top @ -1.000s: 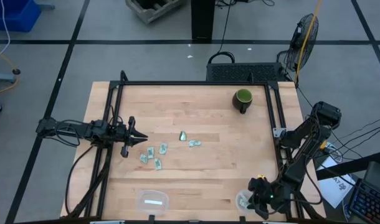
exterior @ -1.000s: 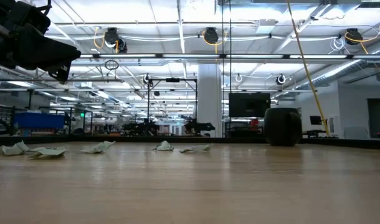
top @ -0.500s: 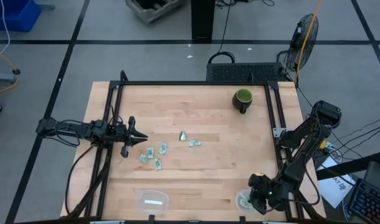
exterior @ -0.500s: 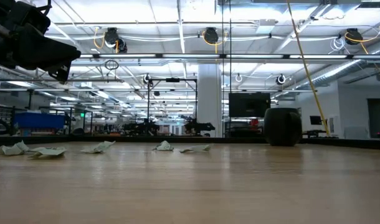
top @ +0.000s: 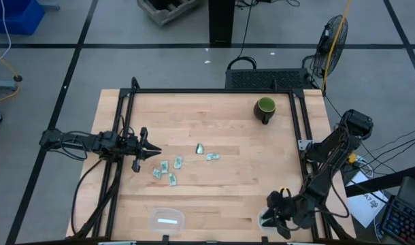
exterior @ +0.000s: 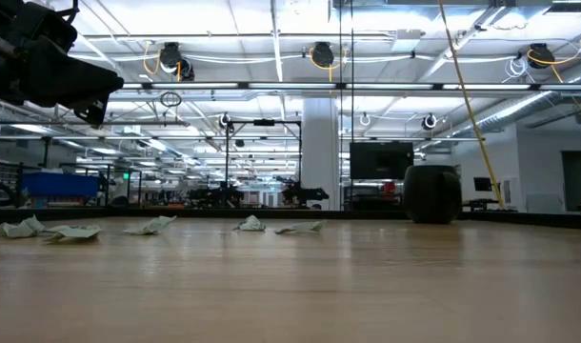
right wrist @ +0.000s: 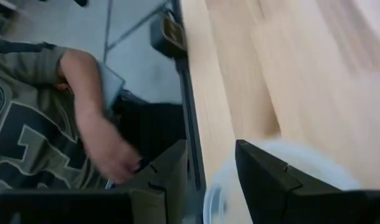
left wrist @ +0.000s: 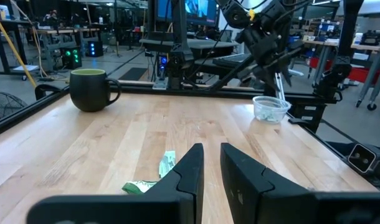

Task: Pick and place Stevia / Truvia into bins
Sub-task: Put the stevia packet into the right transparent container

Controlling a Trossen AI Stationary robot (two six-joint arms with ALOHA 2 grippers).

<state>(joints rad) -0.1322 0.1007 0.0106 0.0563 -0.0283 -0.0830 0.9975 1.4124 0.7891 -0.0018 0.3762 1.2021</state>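
The wooden surface (top: 214,146) carries everything: six sachets (top: 177,162) lie loose left of centre, well apart from both bins. The rectangular bin (top: 167,219) sits at the near edge with no sachet in it; the round bin (left wrist: 271,109) sits at the near right corner, under the right gripper (top: 275,212), and seems to hold a few. The right gripper's jaws stand partly open over the round bin's rim with nothing between them. The left gripper (top: 148,149) hangs near the left rail just beside the sachets, its jaws a narrow gap apart and empty. The main risk, as I judge it, is the light round bin being nudged off the corner if the right gripper swings low. The flat sachets may also slide or crumple rather than lift. The mug (top: 265,108) stands at the far right, clear of any path. A person's arm (right wrist: 93,118) shows beyond the near edge.
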